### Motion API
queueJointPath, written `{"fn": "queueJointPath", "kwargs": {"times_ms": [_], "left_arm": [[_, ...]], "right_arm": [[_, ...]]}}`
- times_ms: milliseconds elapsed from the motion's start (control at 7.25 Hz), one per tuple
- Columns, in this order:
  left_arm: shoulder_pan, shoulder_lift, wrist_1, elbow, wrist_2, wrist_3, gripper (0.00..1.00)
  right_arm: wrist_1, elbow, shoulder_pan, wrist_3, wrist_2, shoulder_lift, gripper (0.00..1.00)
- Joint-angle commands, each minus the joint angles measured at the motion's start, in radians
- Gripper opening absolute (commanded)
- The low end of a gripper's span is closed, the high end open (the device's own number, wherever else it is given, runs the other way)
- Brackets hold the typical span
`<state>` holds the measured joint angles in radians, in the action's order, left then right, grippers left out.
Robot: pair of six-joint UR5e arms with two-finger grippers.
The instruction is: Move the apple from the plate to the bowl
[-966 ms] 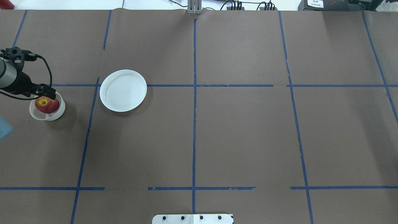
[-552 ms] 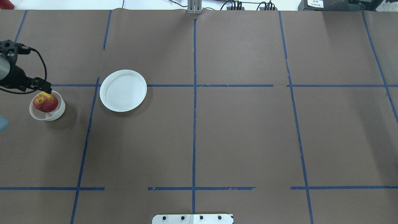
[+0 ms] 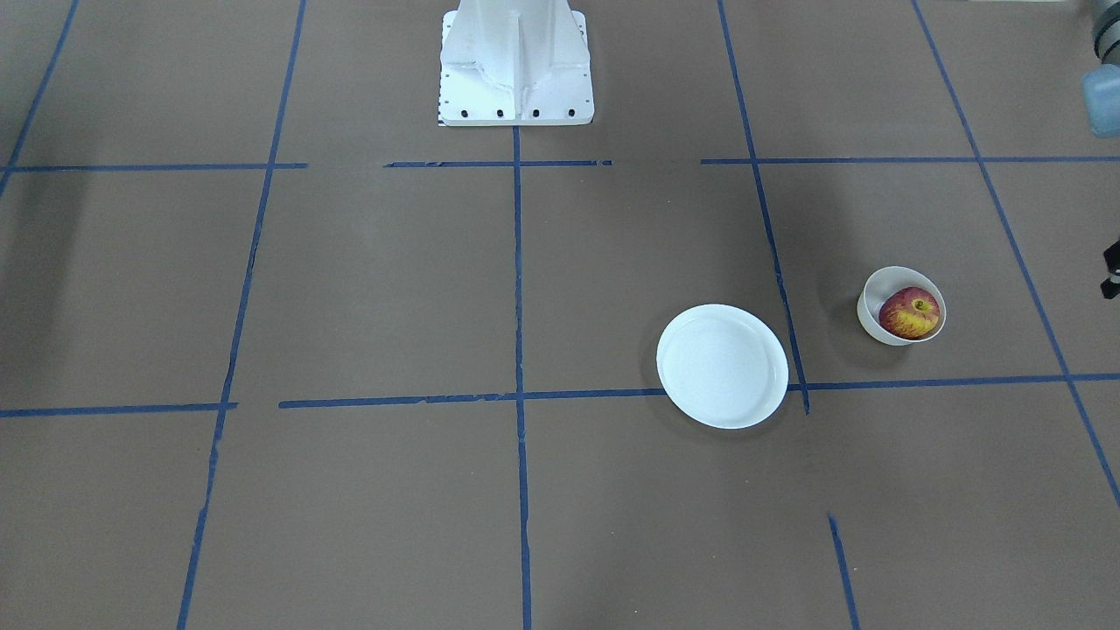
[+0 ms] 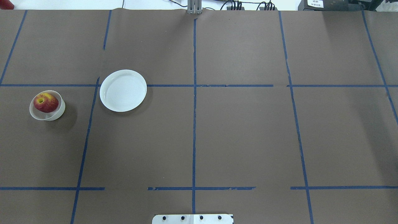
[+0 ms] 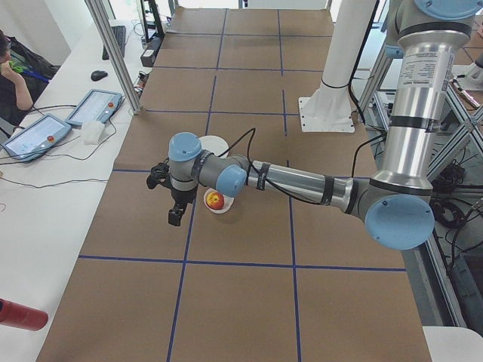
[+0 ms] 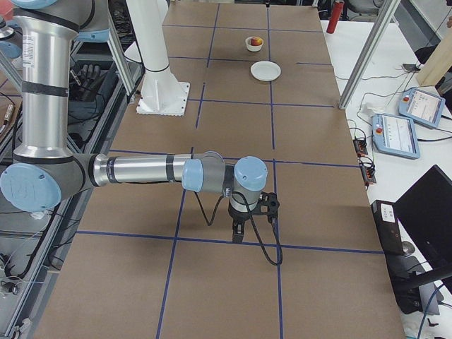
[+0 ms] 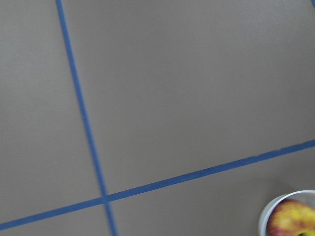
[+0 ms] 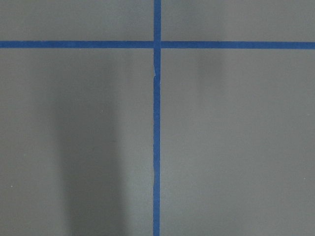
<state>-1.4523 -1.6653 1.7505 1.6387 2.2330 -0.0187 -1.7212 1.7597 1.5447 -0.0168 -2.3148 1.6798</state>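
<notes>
The red and yellow apple (image 4: 46, 102) lies in the small off-white bowl (image 4: 59, 112) at the table's left side; both also show in the front view, the apple (image 3: 910, 313) inside the bowl (image 3: 869, 313). The flat white plate (image 4: 123, 90) stands bare to the bowl's right. My left gripper (image 5: 174, 217) hangs beside the bowl, off the overhead view; I cannot tell if it is open. The left wrist view catches the apple (image 7: 294, 220) at its lower right corner. My right gripper (image 6: 236, 232) hovers over bare table far from the dishes; I cannot tell its state.
The robot's white base (image 3: 516, 66) stands at the table's near middle edge. Blue tape lines cross the brown table cover. A red can (image 5: 21, 315) lies at the table's end, beyond the left gripper.
My left gripper has drawn back from over the bowl to the left and left the overhead view. The apple has stayed in the bowl.
</notes>
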Motion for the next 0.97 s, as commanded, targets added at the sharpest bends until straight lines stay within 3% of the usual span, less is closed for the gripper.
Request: {"fn": "queueJointPath", "kwargs": {"times_ms": [0,276,828], "left_arm": [[-0.176,0.045,-0.162,-0.010,0.051,0.114,1.00],[-0.184,0.071,-0.246,-0.040,0.073,0.117,1.00],[-0.183,0.093,-0.247,-0.043,0.109,0.115,1.00]], "right_arm": [[0.000,0.001,0.000,0.000,0.000,0.000,1.00],[0.000,0.000,0.000,0.000,0.000,0.000,1.00],[0.000,0.001,0.000,0.000,0.000,-0.002,1.00]]}}
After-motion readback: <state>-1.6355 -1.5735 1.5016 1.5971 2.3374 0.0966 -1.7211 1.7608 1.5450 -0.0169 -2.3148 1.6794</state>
